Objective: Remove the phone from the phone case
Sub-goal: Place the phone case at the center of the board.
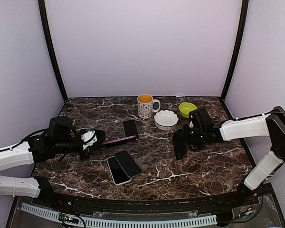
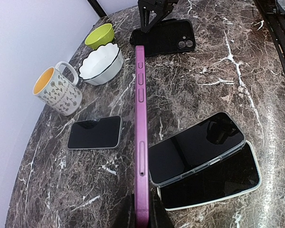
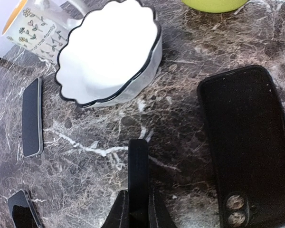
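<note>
We see the purple phone (image 1: 119, 140) held edge-on above the table (image 1: 204, 166), left of its middle, with the jaws of the left gripper (image 1: 100, 138) clamped on one end. From above it reads as a thin violet strip. The left wrist view adds side buttons and a small pinhole along that edge. The black phone case (image 3: 247, 137) lies flat toward the right edge, back up, with two round camera openings at one end. Only the wrist views show these, since from above the right gripper (image 1: 180, 142) covers most of it. We cannot tell whether a phone sits inside. The right jaws are closed on a thin black thing held edge-on, just beside the case's long side. Along the far edge stand a patterned mug (image 1: 145, 105) with an orange-yellow inside, a white scalloped bowl (image 1: 166, 118) showing its white inside and outer wall, and a green bowl (image 1: 187, 109). A dark phone (image 1: 130, 128) lies just beyond the purple one, and two overlapping phones (image 1: 128, 163) lie toward the near edge.
</note>
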{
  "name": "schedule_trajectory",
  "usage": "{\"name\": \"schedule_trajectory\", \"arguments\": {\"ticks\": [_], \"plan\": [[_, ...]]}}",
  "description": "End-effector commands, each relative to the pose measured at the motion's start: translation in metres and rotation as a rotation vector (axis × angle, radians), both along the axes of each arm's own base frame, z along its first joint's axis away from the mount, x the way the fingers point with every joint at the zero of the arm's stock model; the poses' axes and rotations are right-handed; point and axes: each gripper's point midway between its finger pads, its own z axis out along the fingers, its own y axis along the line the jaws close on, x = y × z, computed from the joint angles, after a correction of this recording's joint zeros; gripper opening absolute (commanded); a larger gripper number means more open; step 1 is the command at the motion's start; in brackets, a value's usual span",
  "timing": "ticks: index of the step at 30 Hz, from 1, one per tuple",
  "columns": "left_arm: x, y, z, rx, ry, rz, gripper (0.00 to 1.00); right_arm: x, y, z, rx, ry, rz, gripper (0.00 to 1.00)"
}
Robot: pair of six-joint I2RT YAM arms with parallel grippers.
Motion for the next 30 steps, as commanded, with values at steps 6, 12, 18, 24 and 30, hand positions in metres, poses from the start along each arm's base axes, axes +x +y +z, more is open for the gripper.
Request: {"name": "schedule_trajectory", "arguments": {"ticks": [6,12,18,24,30], "plan": [[0.005,-0.004,0.021,-0.066,-0.061,0.002,0.00,0.029,-0.030,0.003,0.057,-0.078,-0.034,0.00],[0.006,-0.004,0.019,-0.062,-0.056,0.003,0.00,0.029,-0.030,-0.010,-0.003,-0.032,0.014,0.03],[0.006,-0.005,0.017,-0.058,-0.048,0.001,0.00,0.030,-0.018,-0.026,0.034,0.020,0.042,0.00],[0.006,-0.005,0.015,-0.054,-0.046,0.000,0.00,0.032,-0.012,-0.035,0.071,0.047,0.028,0.00],[0.006,-0.005,0.015,-0.054,-0.047,0.002,0.00,0.025,-0.004,-0.054,0.108,0.110,0.052,0.00]]}}
